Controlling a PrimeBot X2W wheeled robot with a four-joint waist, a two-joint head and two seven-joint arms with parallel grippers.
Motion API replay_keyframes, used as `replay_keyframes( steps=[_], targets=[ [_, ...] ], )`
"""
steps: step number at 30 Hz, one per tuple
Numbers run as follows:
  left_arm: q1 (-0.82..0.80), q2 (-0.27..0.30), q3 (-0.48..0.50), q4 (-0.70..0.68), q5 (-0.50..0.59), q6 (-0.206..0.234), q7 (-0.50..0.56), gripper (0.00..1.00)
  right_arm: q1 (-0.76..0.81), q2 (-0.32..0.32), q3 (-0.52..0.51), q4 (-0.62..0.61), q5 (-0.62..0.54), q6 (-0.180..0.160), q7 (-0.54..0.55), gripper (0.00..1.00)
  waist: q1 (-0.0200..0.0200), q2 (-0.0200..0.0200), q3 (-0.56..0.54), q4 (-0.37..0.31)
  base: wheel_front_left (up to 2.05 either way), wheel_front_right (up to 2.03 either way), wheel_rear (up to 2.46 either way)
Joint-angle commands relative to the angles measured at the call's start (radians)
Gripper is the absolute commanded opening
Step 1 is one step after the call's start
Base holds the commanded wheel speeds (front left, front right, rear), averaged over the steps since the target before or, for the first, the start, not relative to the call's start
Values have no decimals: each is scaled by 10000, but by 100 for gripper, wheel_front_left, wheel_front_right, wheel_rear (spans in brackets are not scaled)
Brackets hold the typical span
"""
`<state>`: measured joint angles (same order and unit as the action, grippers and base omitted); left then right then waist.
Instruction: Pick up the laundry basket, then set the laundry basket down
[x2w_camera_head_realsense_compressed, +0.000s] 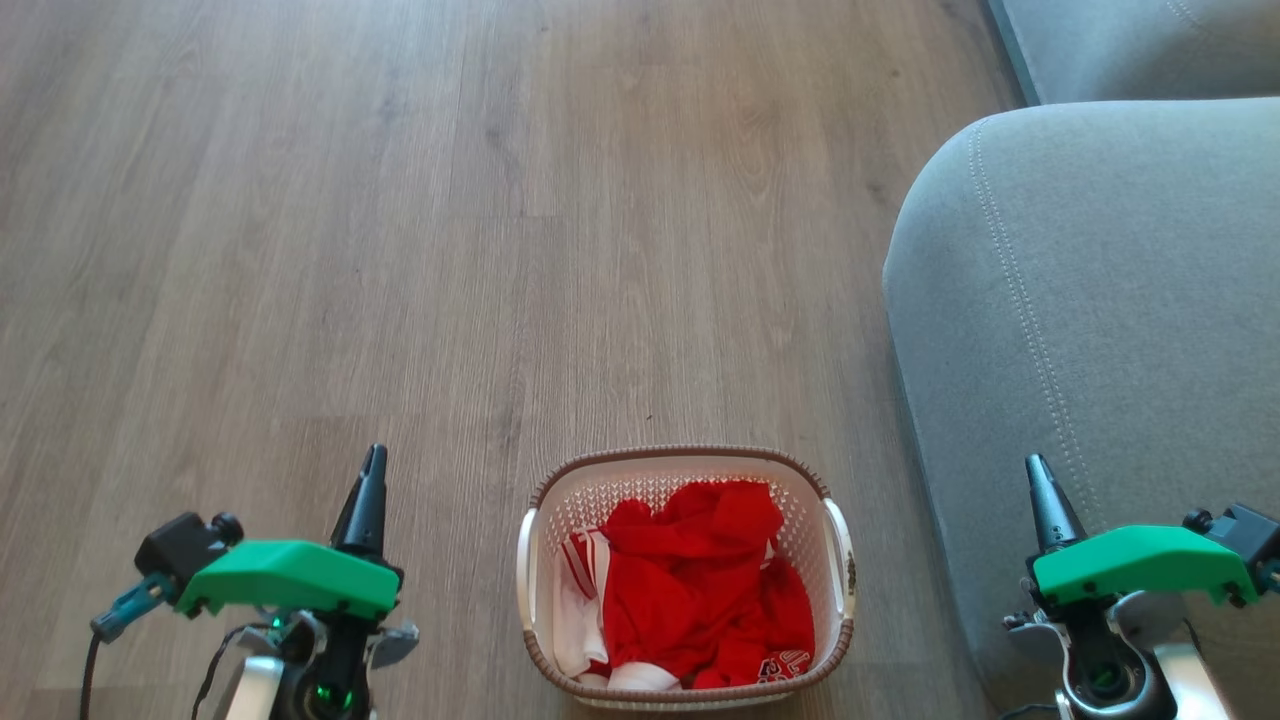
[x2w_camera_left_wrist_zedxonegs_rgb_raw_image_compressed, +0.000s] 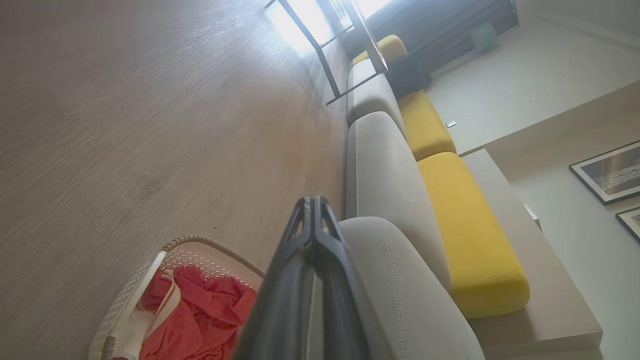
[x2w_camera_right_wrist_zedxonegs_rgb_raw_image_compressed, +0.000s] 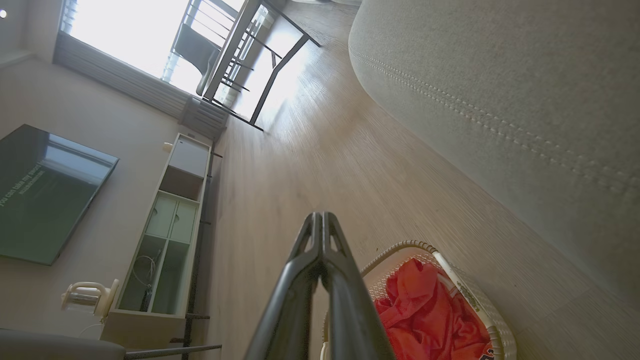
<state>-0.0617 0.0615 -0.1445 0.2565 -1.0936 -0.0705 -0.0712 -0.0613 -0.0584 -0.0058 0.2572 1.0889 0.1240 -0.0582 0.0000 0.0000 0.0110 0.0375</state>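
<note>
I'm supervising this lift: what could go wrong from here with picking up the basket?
1. Both the left gripper and right gripper are shut and apart from the white perforated plastic laundry basket with a brown rim; closing in like this would likely shove it, not grasp its handles.
2. The right gripper sits right by the grey fabric sofa; swinging inward may brush it.
3. An uneven lift could tip out the red-and-white clothes.

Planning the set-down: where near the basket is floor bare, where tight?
Bare wood floor stretches ahead of the laundry basket and to its left. Tight on its right: a narrow floor strip, then the grey sofa.
</note>
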Motion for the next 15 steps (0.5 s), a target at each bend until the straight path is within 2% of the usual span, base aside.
replay_keyframes(
  steps=[1, 15],
  targets=[
    [-453, 144, 360, -280, -192, -70, 59, 0, -458, -112, 24, -297, 203, 40, 61, 0, 0, 0, -1, -4, 0, 0, 0],
    [-447, 148, 868, -239, -1638, -216, 467, 0, -454, -105, -215, -253, 1627, 47, 464, 0, 0, 0, -23, -106, 0, 0, 0]
  ],
)
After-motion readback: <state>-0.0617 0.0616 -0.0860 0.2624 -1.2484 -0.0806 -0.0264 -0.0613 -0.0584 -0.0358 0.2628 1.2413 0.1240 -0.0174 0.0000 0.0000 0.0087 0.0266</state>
